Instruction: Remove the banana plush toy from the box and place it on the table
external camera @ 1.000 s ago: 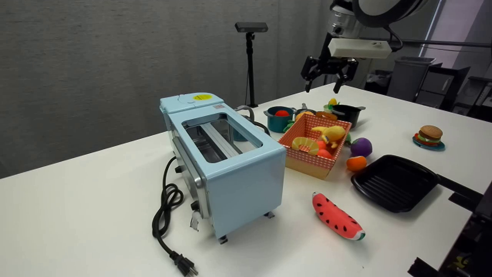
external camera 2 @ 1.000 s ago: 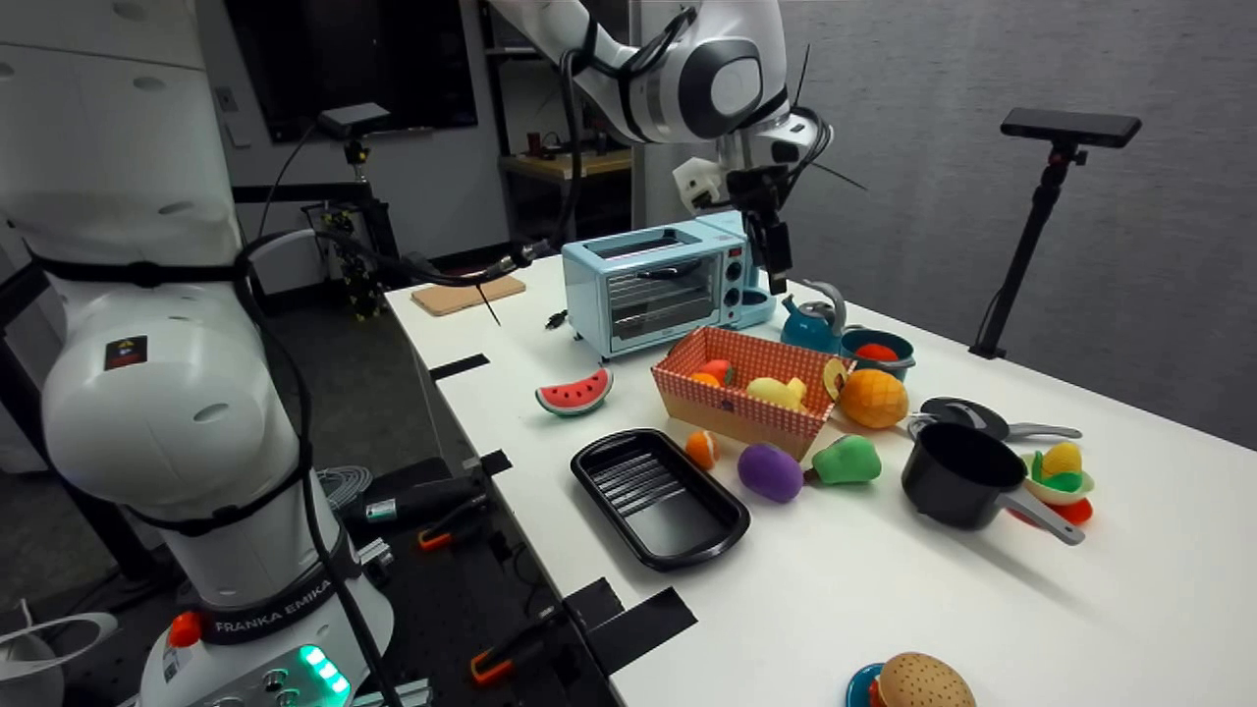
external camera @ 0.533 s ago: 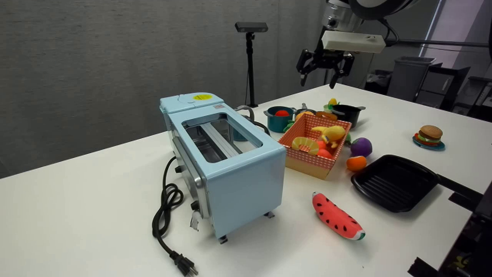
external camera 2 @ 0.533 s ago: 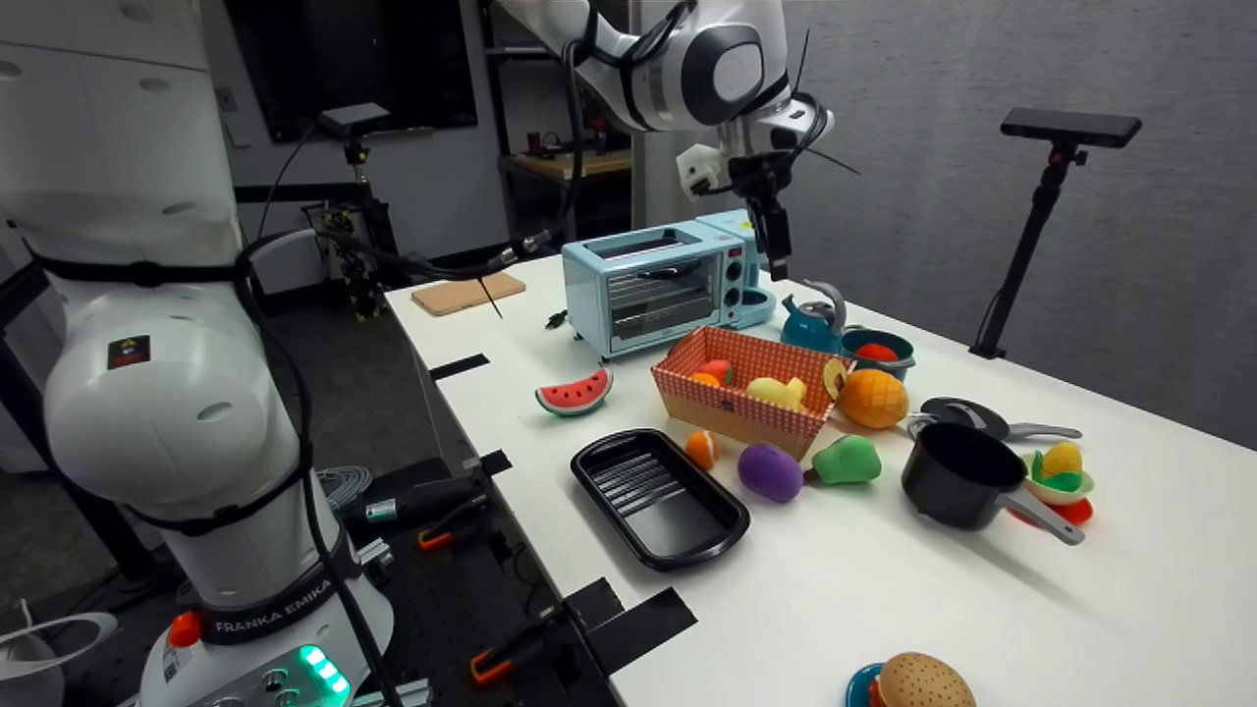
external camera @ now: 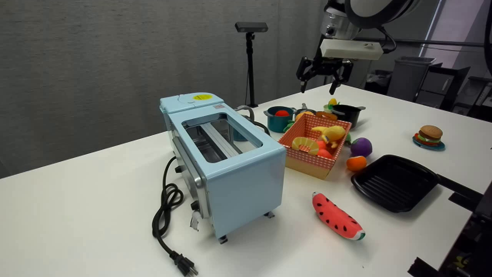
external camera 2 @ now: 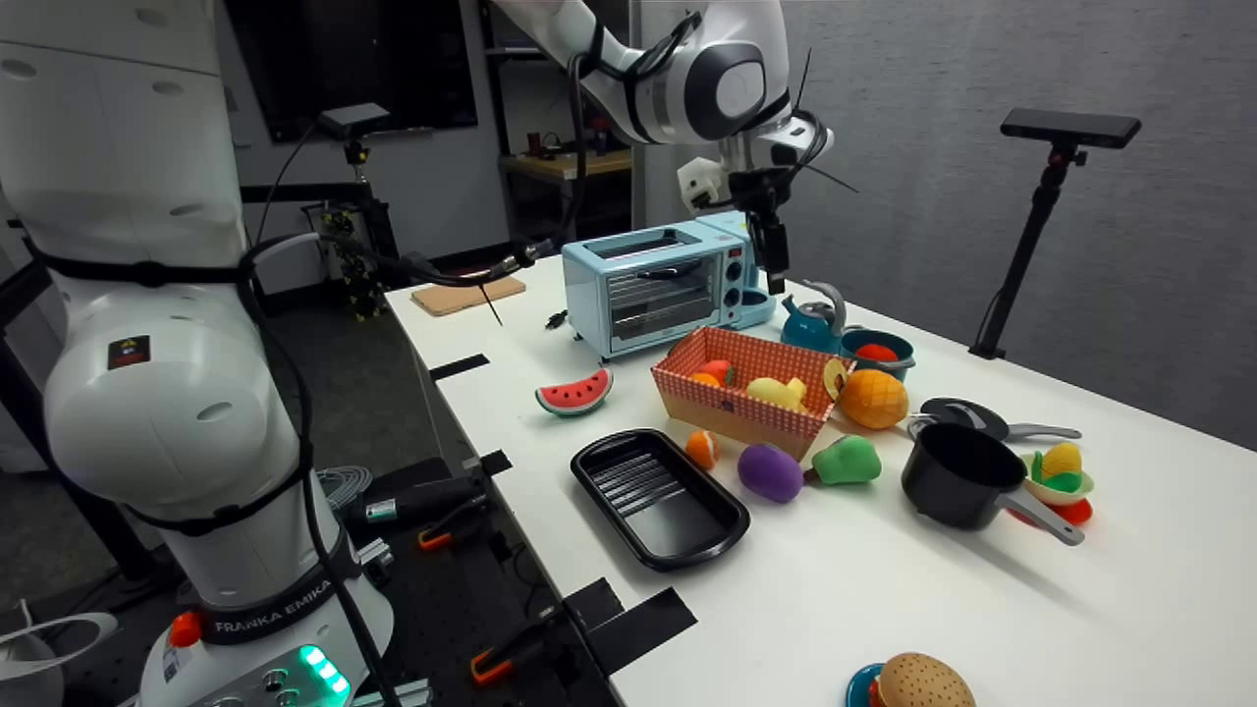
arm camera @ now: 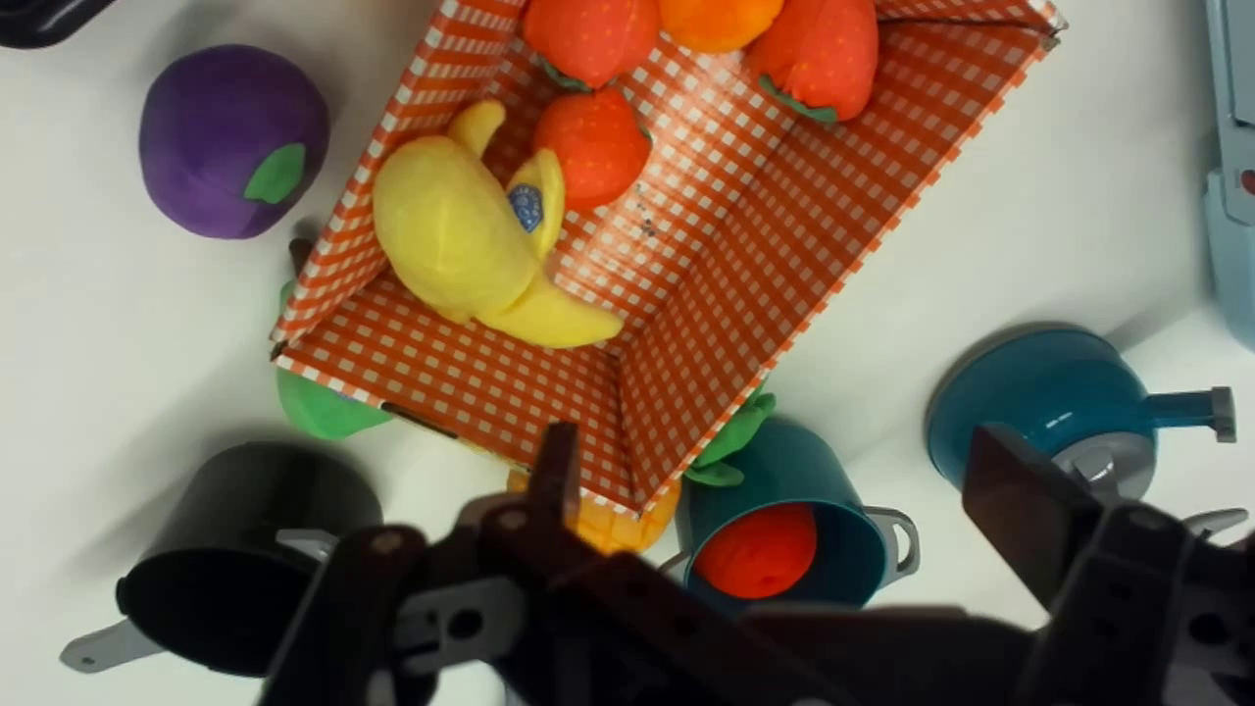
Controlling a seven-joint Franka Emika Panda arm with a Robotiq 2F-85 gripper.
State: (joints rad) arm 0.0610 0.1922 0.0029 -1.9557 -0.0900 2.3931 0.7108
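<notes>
The banana plush toy [arm camera: 446,230] is yellow and lies inside the box, against a side wall near one end. It also shows in both exterior views [external camera: 333,133] [external camera 2: 776,393]. The box [arm camera: 784,216] is open-topped with an orange-and-white checked lining and a tan outside; it stands on the white table [external camera: 96,211] in both exterior views [external camera: 305,167] [external camera 2: 722,414]. My gripper [arm camera: 775,441] is open and empty. It hangs above table height, and in the wrist view its fingers frame a pot beyond the box corner, off the banana. It shows in both exterior views [external camera: 318,91] [external camera 2: 771,265].
Strawberries [arm camera: 593,147] share the box. A light-blue toaster oven [external camera 2: 653,285], teal kettle [arm camera: 1039,402], teal pot [arm camera: 784,480] and orange pineapple [external camera 2: 874,398] stand close to it. An eggplant [external camera 2: 770,471], green pear [external camera 2: 847,460], black saucepan [external camera 2: 957,476], black pan [external camera 2: 663,501] and watermelon slice [external camera: 336,217] lie around.
My gripper has shifted slightly left in an exterior view, rising a little and then lowering again. It stays open. The banana and box have not moved.
</notes>
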